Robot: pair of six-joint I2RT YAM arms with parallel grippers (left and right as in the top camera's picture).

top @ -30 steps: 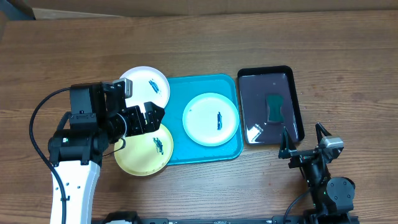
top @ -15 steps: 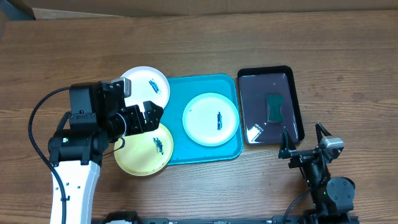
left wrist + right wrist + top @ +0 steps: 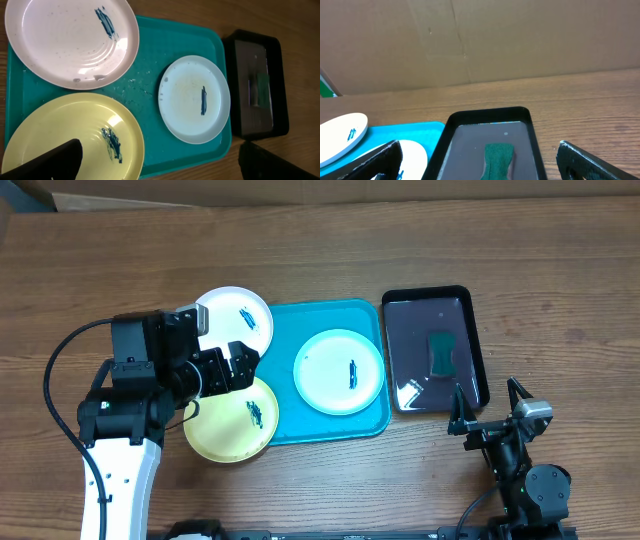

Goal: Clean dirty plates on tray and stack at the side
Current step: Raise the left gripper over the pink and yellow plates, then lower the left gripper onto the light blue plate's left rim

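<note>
The teal tray (image 3: 285,350) lies mid-table. The white plate (image 3: 236,318) overhangs its back left corner and the yellow plate (image 3: 232,420) its front left corner. The mint-green plate (image 3: 338,370) lies inside on the right. Each has a dark blue-green smear. My left gripper (image 3: 243,365) is open and empty, hovering between the white and yellow plates. The left wrist view shows the white plate (image 3: 70,40), yellow plate (image 3: 65,140), mint-green plate (image 3: 192,97) and tray (image 3: 150,90) below the open left gripper (image 3: 165,162). My right gripper (image 3: 487,392) is open and empty at the front right.
A black tray (image 3: 478,345) holding a green sponge (image 3: 441,353) lies right of the teal tray. In the right wrist view the black tray (image 3: 451,125) and sponge (image 3: 497,157) sit just ahead of the right gripper (image 3: 480,155). A cardboard wall stands behind the table.
My left gripper has shifted very slightly left and back over the plates. The plates, trays and right arm have not moved.
</note>
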